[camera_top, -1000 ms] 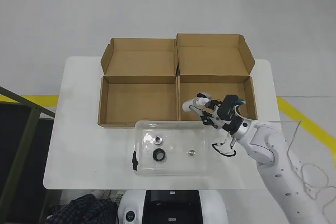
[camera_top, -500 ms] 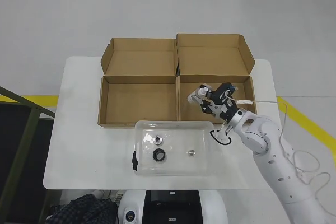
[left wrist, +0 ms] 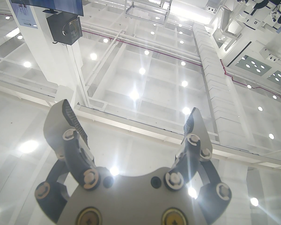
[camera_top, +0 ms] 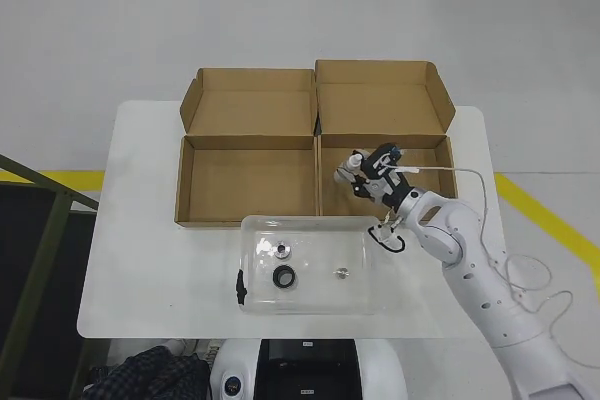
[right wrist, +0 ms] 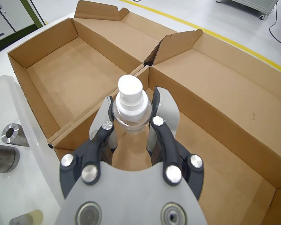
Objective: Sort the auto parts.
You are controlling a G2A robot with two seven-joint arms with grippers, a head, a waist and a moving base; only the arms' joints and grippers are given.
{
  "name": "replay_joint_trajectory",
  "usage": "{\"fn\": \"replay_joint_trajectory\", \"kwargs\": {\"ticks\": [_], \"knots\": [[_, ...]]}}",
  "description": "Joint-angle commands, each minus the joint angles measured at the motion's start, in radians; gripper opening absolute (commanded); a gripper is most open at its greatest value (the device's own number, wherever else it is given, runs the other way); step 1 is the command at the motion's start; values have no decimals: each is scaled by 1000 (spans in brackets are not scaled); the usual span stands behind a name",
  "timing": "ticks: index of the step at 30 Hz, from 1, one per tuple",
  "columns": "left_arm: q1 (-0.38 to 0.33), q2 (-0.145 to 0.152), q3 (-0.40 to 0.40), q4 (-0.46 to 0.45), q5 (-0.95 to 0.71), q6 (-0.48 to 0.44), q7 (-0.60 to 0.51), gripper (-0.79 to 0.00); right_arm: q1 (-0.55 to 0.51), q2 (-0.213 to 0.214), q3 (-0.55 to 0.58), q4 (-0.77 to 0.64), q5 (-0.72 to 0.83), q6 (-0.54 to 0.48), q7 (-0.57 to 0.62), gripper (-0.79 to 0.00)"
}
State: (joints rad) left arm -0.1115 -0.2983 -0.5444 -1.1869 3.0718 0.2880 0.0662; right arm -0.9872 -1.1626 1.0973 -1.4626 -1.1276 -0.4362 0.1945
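- The white counter carried two open cardboard boxes side by side at its far half and a clear bin at the near edge.
- The left cardboard box lay with its lid flap folded back and its brown floor bare.
- The right cardboard box touched the left one along a shared wall, with its lid flap open as well.
- The clear plastic bin sat just in front of both boxes, touching or nearly touching their near walls.
- The right gripper hung over the right box, near the wall it shared with the left box. Its jaws were closed narrow around a bottle.
- The left gripper pointed up at the ceiling, its jaws spread wide with nothing between them.
- The small clear bottle, capped in white, sat in the right jaws by its shoulder, cap pointing up.
- Inside the bin lay three metal parts, apart from one another: a dark ring, a steel bushing and a small fitting.
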Motion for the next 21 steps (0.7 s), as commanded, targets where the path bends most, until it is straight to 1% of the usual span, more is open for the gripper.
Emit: {"fn": "replay_joint_trajectory", "kwargs": {"ticks": [1,7,9,10,15,16,20,21], "knots": [[0,0,0,0,0,0,0,0,4,-2,-7,8,-7,7,4,-785],[0,0,0,0,0,0,0,0,21,-11,-27,39,-12,20,19,-779],[0,0,0,0,0,0,0,0,26,-13,-32,49,-14,20,20,-693],[0,0,0,0,0,0,0,0,29,-14,-34,56,-11,18,19,-610],[0,0,0,0,0,0,0,0,42,-21,-46,83,-10,16,18,-529],[0,0,0,0,0,0,0,0,43,-22,-47,86,-10,16,17,-496],[0,0,0,0,0,0,0,0,43,-23,-47,81,-16,18,18,-403],[0,0,0,0,0,0,0,0,41,-23,-44,76,-22,20,18,-320]]}}
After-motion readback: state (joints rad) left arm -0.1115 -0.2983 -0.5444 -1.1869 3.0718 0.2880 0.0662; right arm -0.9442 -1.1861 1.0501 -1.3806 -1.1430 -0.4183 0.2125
